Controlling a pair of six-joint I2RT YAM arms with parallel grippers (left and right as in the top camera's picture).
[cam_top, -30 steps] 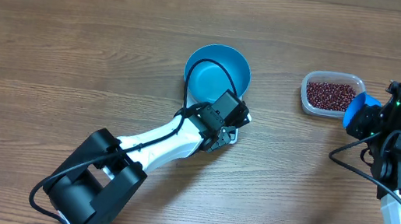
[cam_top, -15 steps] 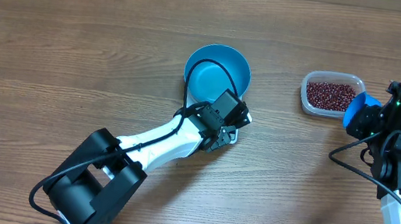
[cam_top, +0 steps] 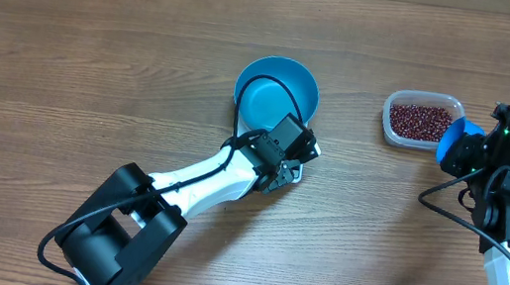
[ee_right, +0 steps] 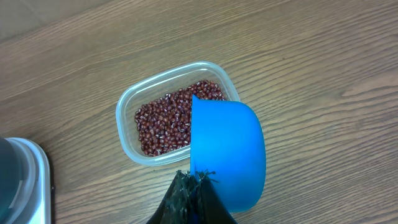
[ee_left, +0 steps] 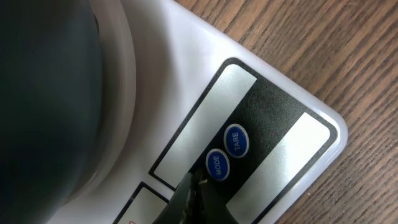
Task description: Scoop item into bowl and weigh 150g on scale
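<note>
The beans (ee_right: 168,121) are seen heaped in a clear tub (ee_right: 127,134), well apart from the bowl (cam_top: 277,94), which is set on the scale (ee_left: 186,43) and looks empty. The left gripper (ee_left: 194,198) is shut on nothing, its joined tips pointed at the button strip, just beside MODE (ee_left: 217,165) and short of TARE (ee_left: 236,140); whether the panel is touched cannot be told. The right gripper (ee_right: 194,198) is closed on the handle of a blue scoop (ee_right: 227,155), which is held over the near edge of the tub. The main risk is judged to lie at the buttons: they sit side by side, so MODE could be pressed where TARE was meant, and the units would be changed rather than the bowl's weight zeroed. A slanted press at that corner could also shift the scale or rock the bowl. At the tub, beans could be pushed over the low wall, though the scoop is narrower than the tub — and a light tub may be slid by the dig. Everything is set on a brown wood-grain table (cam_top: 96,60), flat and smooth; of the room nothing is shown beyond a paler strip along the far edge.
</note>
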